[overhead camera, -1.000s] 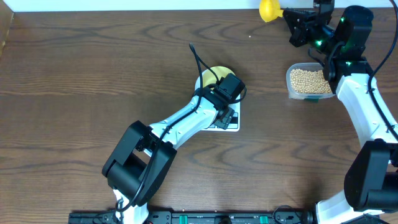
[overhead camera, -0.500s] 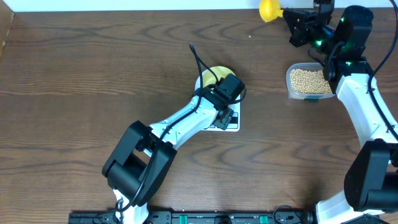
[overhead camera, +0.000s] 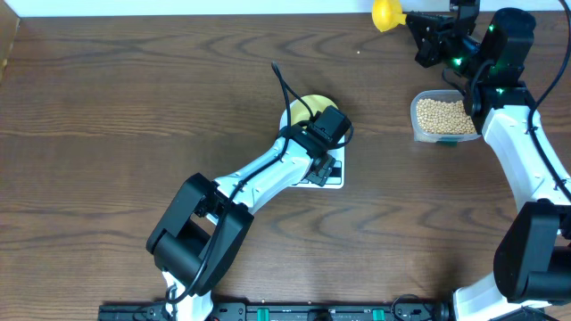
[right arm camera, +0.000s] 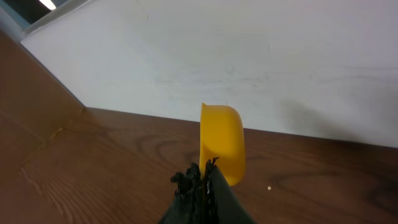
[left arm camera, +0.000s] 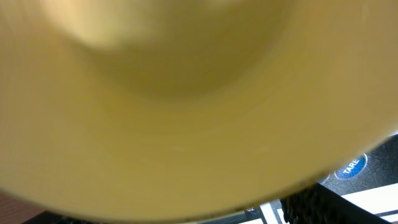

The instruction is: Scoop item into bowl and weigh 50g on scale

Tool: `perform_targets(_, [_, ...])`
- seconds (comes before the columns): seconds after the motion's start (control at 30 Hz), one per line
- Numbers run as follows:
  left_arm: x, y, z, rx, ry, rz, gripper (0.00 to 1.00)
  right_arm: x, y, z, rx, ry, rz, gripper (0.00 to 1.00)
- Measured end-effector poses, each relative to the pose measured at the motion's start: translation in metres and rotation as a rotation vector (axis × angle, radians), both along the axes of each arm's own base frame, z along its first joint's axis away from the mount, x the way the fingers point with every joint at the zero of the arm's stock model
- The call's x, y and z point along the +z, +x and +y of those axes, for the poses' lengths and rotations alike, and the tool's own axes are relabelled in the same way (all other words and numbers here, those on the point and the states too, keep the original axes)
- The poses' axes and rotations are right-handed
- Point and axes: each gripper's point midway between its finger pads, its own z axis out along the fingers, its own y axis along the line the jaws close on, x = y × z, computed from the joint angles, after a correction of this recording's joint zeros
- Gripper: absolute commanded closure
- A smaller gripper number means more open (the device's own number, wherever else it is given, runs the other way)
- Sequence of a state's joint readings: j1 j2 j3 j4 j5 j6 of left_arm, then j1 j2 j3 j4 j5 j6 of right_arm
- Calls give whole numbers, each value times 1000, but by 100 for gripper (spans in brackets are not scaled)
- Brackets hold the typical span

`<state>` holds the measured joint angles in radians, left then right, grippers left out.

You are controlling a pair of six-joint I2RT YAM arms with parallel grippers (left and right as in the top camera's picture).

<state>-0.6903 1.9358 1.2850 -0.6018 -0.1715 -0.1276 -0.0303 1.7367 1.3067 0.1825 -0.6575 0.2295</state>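
Observation:
The pale yellow bowl [overhead camera: 310, 106] sits on the white scale [overhead camera: 332, 177] at mid-table. My left gripper [overhead camera: 326, 127] is over the bowl's near right rim. In the left wrist view the bowl [left arm camera: 186, 106] fills almost the whole frame. One black finger shows low and far right of the middle, beside the scale's blue TARE button [left arm camera: 351, 167], so the jaws look open. My right gripper [overhead camera: 426, 36] is shut on the handle of a bright yellow scoop [overhead camera: 387, 13], also seen in the right wrist view [right arm camera: 222, 143], held at the table's far edge. The tan beans [overhead camera: 443, 114] fill a clear tub.
The clear tub [overhead camera: 417, 134] stands at the right, below the right wrist. A single stray bean [right arm camera: 269, 186] lies on the wood near the scoop. A white wall [right arm camera: 249, 56] runs along the table's far edge.

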Motion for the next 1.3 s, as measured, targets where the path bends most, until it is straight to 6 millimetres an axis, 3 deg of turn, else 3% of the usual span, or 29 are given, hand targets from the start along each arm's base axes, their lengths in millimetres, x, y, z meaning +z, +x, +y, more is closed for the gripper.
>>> perform_targets(1.0, [-1, 0, 0, 0, -3, -4, 18, -1, 0, 0, 0, 0, 7, 99])
perform_targets(1.3, [7, -2, 4, 3, -5, -24, 18, -1, 0, 0, 0, 0, 7, 99])
